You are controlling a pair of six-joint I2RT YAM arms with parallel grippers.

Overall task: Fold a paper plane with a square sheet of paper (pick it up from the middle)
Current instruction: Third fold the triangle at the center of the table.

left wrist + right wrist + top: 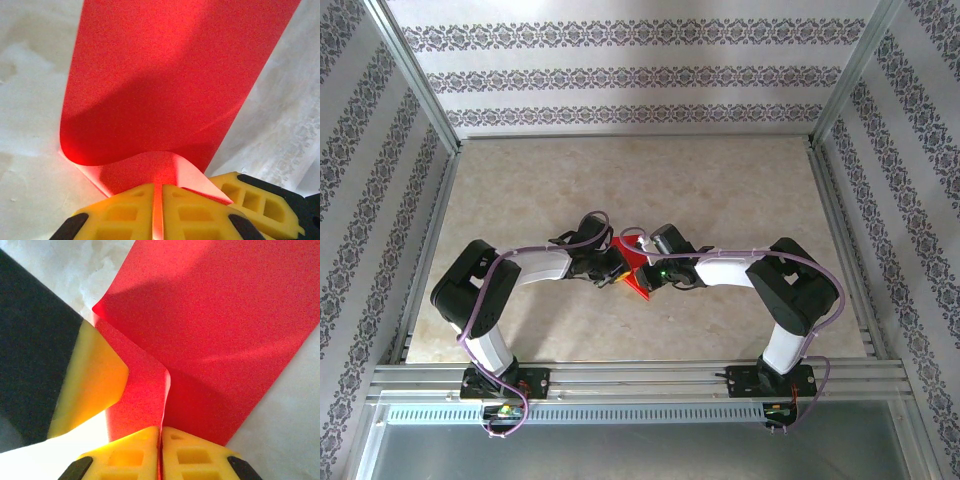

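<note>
Seen at mid-table, between the two arms: the square sheet of paper (633, 272), bright red and plain, bowed up from the table (720, 190) in a soft curl rather than lying flat. Pinched at one edge by the left gripper (158, 200), yellow fingers (125, 210) pressed together with only a sliver of red between them. Pinched likewise by the right gripper (161, 445), pads closed on a raised bend of the sheet, just beside a yellow finger (92, 385) of the left gripper. Judged to be an early fold, with no dart shape yet. To do it well: bring the held edges over together, keep both pinches level for squarely matched corners, lower the curl flat onto the table, and only then press along the bend for a sharp crease. Avoid pulling the grips apart, for fear of tearing or skewing such thin paper. Beyond that, pale stone-patterned surface walled on three sides by striped panels (630, 75), an enclosure holding the sheet and both arms.
</note>
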